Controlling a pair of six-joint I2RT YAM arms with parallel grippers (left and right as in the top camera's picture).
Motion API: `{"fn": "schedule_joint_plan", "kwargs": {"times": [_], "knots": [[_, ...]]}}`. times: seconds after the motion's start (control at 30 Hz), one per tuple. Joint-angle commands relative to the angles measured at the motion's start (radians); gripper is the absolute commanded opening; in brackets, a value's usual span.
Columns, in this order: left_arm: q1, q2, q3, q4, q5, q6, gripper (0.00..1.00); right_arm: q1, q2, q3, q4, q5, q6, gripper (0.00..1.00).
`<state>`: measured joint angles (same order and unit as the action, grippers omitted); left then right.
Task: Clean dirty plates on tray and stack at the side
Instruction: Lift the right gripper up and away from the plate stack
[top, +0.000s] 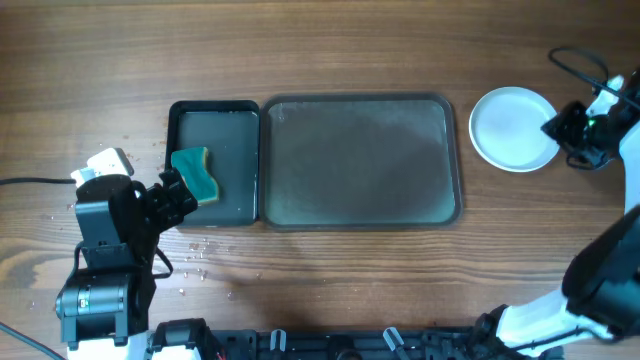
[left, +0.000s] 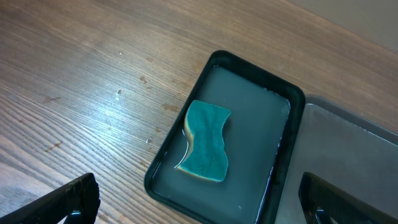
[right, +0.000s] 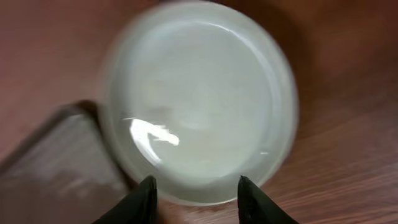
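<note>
The large dark grey tray (top: 360, 160) lies in the middle of the table with nothing on it; its corner shows in the right wrist view (right: 50, 168). A clean white plate (top: 512, 128) sits on the bare wood to the tray's right. I cannot tell whether more plates lie under it. My right gripper (top: 560, 128) is open at the plate's right edge. In the right wrist view its fingertips (right: 198, 193) sit just off the plate (right: 199, 99) rim. My left gripper (top: 178, 200) is open and empty beside a teal sponge (top: 195, 172).
The sponge (left: 205, 142) lies in a smaller black tray (top: 215, 108) that touches the grey tray's left side. Small droplets or crumbs (top: 190, 250) dot the wood in front of it. A black cable (top: 575, 62) runs at the far right.
</note>
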<state>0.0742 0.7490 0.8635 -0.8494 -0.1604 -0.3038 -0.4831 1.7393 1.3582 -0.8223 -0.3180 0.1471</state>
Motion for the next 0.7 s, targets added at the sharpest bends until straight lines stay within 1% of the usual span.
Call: {"fn": "schedule_joint_plan", "kwargs": {"times": [0.0,0.03,0.1,0.13,0.17,0.27,0.4,0.67], "knots": [[0.003,-0.002,0.014,0.002,-0.01,0.009,1.0,0.114,-0.042,0.016,-0.045,-0.087,-0.117,0.42],[0.003,-0.002,0.014,0.002,-0.01,0.009,1.0,0.142,-0.042,0.016,-0.056,-0.087,-0.135,0.41],[0.003,-0.002,0.014,0.002,-0.01,0.009,1.0,0.221,-0.039,0.013,-0.071,-0.078,-0.201,0.46],[0.003,-0.002,0.014,0.002,-0.01,0.009,1.0,0.271,-0.039,0.011,-0.072,-0.062,-0.239,0.61],[0.003,-0.002,0.014,0.002,-0.01,0.009,1.0,0.306,-0.039,0.011,-0.072,-0.044,-0.256,1.0],[0.003,-0.002,0.014,0.002,-0.01,0.009,1.0,0.398,-0.039,0.011,-0.072,0.005,-0.252,1.0],[0.003,-0.002,0.014,0.002,-0.01,0.009,1.0,0.475,-0.039,0.011,-0.054,0.004,-0.251,1.0],[0.003,-0.002,0.014,0.002,-0.01,0.009,1.0,0.505,-0.039,0.011,0.005,0.004,-0.251,1.0]]}}
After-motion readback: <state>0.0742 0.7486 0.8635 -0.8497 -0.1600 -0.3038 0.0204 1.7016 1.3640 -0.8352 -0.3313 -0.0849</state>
